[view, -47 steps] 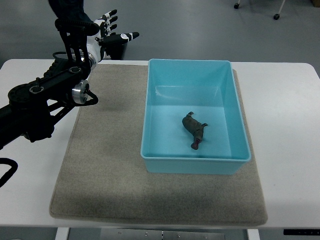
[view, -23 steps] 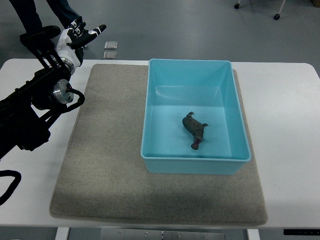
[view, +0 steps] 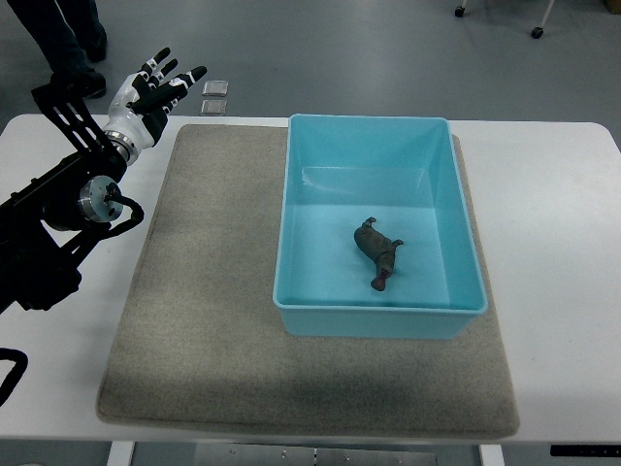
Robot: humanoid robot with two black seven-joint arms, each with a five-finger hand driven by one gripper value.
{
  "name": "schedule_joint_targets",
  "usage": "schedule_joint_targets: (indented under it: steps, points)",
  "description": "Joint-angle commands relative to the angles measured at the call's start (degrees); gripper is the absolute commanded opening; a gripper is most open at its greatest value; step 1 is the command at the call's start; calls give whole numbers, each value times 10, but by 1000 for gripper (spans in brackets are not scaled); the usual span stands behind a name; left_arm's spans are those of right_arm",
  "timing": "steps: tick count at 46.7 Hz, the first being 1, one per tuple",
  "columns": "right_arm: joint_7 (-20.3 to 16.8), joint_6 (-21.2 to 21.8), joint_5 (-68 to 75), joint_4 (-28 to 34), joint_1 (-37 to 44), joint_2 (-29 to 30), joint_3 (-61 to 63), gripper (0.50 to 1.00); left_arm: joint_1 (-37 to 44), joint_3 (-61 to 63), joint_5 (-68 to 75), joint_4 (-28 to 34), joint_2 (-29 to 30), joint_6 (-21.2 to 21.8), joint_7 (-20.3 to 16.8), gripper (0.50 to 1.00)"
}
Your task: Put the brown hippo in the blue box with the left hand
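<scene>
Lying on the floor of the blue box, toward its near right part, the brown hippo is seen well apart from the left hand. The box is set on a grey mat that covers the middle of the white bench. The left hand is held above the bench's far left corner, its fingers spread and straight; nothing is grasped or touched by it. A person's legs are seen beyond that corner.
</scene>
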Motion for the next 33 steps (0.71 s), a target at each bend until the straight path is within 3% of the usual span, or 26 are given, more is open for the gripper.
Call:
schedule_joint_targets:
  steps: [1,25,33]
  points:
    - [0,0,0,0,0,0,0,936,7,-6,0,0,2,-22,0,994]
    - [0,0,0,0,0,0,0,936,16,-32,-1,3,5,-42,0,994]
    - [0,0,0,0,0,0,0,936,16,-45,-2,30,1,-53,0,994]
